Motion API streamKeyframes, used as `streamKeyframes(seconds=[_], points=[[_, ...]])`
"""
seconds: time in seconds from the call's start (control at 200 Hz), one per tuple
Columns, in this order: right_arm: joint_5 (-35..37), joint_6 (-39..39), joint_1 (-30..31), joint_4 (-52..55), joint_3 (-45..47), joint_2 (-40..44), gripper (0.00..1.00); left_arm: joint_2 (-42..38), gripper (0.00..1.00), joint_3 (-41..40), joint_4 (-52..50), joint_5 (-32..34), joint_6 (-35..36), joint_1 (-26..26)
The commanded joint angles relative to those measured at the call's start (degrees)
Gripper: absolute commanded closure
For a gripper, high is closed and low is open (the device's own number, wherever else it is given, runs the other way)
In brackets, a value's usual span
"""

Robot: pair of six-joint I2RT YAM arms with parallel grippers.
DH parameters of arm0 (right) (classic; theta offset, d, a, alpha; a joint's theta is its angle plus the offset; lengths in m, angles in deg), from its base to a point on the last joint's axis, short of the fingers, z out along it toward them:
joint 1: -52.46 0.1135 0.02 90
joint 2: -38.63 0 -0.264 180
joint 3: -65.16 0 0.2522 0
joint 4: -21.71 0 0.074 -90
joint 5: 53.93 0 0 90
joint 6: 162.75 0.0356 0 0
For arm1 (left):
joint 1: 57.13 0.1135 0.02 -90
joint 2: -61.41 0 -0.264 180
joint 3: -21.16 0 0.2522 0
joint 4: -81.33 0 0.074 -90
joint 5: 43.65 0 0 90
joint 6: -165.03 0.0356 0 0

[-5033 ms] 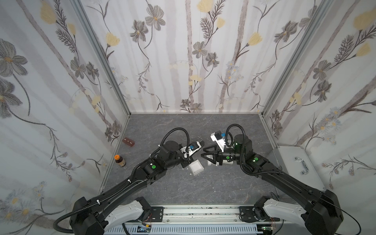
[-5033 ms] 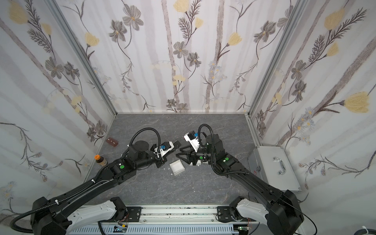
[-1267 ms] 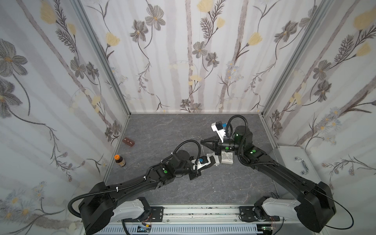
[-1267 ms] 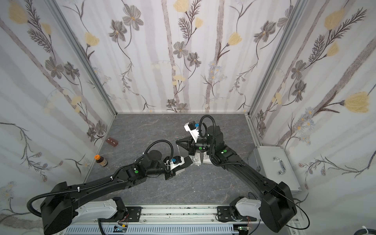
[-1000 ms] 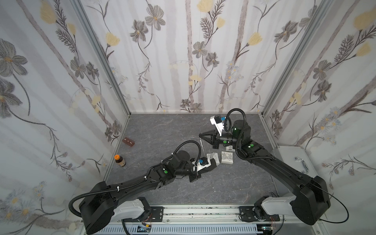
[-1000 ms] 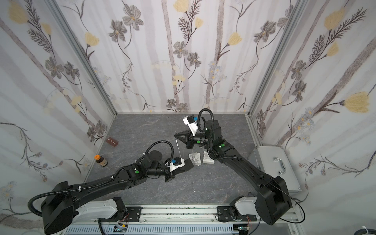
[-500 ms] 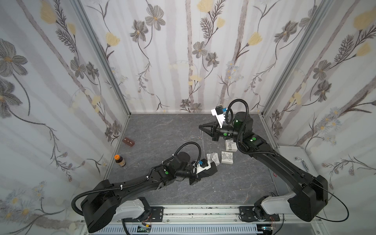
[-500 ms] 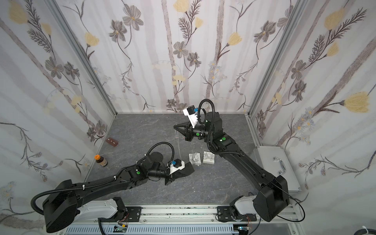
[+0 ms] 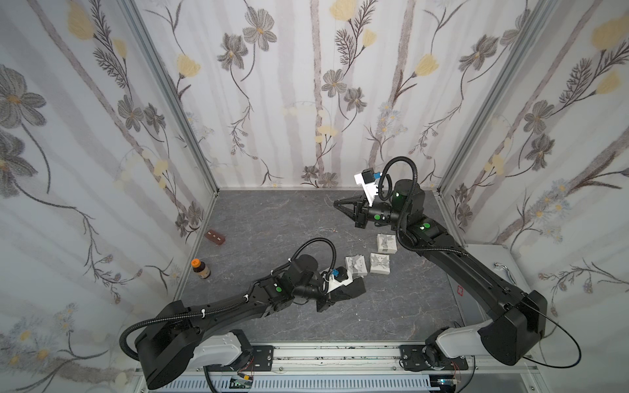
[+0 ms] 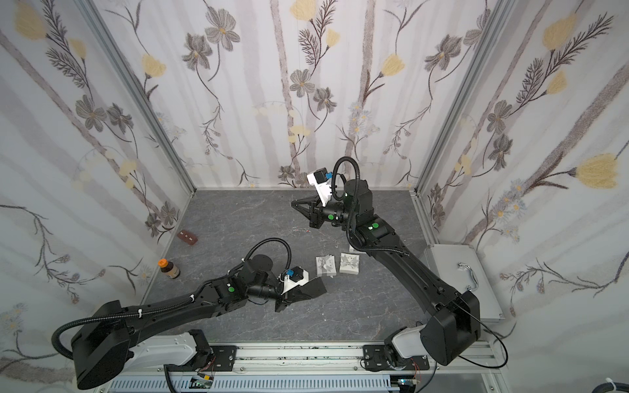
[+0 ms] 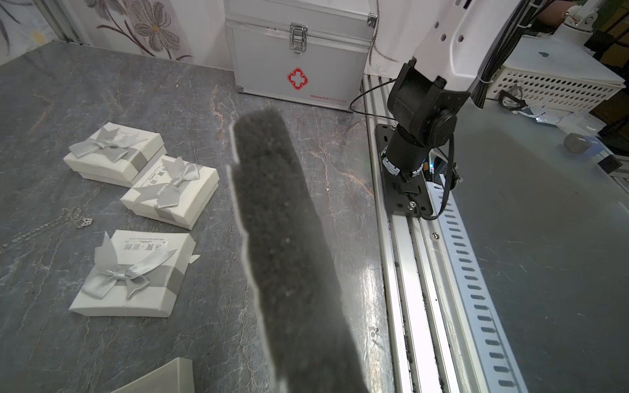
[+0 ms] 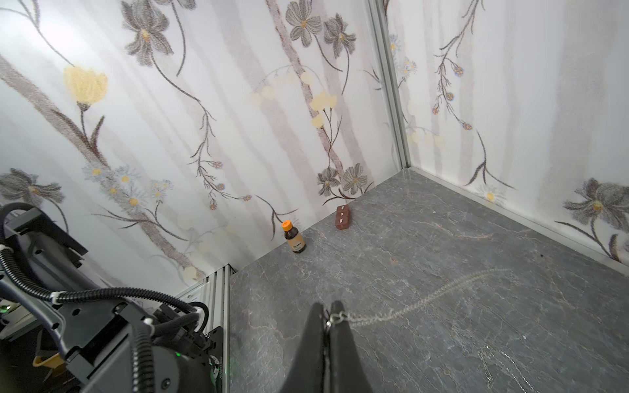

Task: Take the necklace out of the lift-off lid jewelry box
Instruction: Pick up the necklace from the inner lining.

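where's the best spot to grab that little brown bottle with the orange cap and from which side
Probably the round body of the brown bottle, just below the orange cap, jaws either side. It stands upright close to the wall, so come in from the open table side.

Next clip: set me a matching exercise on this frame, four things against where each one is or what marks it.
Things:
1. necklace
2. dark foam pad
3. orange-capped bottle
4. silver case

Descriptions:
A. stands upright by the left wall
B. bears a red cross
C. pinched in the shut right gripper
D. held by the left gripper

Pairs: 1-C; 2-D; 3-A; 4-B
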Motion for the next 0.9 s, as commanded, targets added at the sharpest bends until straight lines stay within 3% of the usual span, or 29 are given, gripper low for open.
streamKeyframes(seconds=[0.0,0.19,0.465,0.894], points=[[2.35,-0.13,-0.50,0.68,-0.46,-2.69,1.00,-4.22,0.96,-0.87,0.78,6.60,-2.99,-0.02],[7.00,-2.19,-0.66,7.00,-2.75,-7.97,1.00,-15.09,1.00,-2.61,-4.20,19.50,-7.84,0.10],[6.83,-2.26,0.05,9.73,-4.42,-16.45,1.00,-23.78,1.00,-6.02,-4.65,31.62,-12.90,0.40],[6.09,-2.39,5.44,15.21,-21.66,-34.71,1.00,-30.27,1.00,-7.83,-5.34,38.97,-12.45,0.58]])
